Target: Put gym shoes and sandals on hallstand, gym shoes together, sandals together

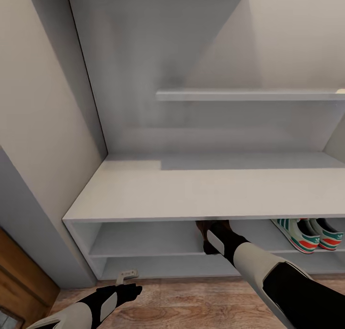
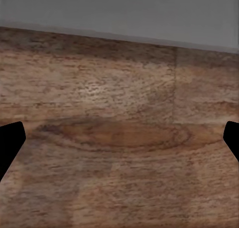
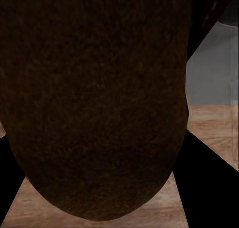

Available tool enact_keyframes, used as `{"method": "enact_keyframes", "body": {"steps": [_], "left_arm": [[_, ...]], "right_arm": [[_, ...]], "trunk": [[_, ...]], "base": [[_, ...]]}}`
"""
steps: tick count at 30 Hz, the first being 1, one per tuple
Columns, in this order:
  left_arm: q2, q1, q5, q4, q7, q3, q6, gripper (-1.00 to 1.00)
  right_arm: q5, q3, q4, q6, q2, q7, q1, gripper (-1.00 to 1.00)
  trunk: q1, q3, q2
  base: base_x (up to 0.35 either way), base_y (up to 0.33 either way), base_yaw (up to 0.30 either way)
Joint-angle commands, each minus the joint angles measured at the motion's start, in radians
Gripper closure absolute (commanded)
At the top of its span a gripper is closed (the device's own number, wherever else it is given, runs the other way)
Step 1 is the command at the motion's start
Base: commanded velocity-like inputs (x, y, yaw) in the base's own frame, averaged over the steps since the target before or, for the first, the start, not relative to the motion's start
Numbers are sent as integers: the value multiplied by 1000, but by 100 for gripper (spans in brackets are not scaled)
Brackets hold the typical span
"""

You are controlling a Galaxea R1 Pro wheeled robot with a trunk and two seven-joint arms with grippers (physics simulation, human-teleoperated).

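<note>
Two white gym shoes [image 1: 306, 233] with teal stripes stand side by side at the right of the hallstand's [image 1: 191, 194] upper open shelf compartment. My right gripper [image 1: 211, 229] reaches into that same compartment near the middle, shut on a brown sandal [image 1: 202, 226]. Up close, the sandal's dark brown surface [image 3: 94, 103] sits between the black fingers [image 3: 209, 188]. The other sandal is out of view. Low over the wood-plank corridor floor [image 1: 191, 305], in front of the rack's left end, my left gripper [image 1: 126, 277] is open with only bare floor [image 2: 119, 138] between its fingertips [image 2: 10, 143].
A floating shelf [image 1: 249, 95] hangs above the bench top. A beige wall [image 1: 38, 103] and a grey panel [image 1: 33, 223] close off the left side, with a brown wooden panel [image 1: 19, 281] at the lower left. The lower shelf compartment [image 1: 158, 266] lies beneath my right arm.
</note>
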Motion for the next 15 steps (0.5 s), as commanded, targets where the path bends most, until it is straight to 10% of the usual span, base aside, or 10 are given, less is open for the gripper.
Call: {"method": "enact_keyframes", "body": {"steps": [1,15], "left_arm": [[0,0,-9,-3,-3,8,7,-100],[0,0,-9,-3,-3,8,7,-100]], "right_arm": [[-10,5,-1,1,0,1,0,100],[-10,4,-2,-3,0,1,0,100]], "trunk": [[0,-1,0],[0,-1,0]], "base": [[0,0,0],[0,0,0]]}}
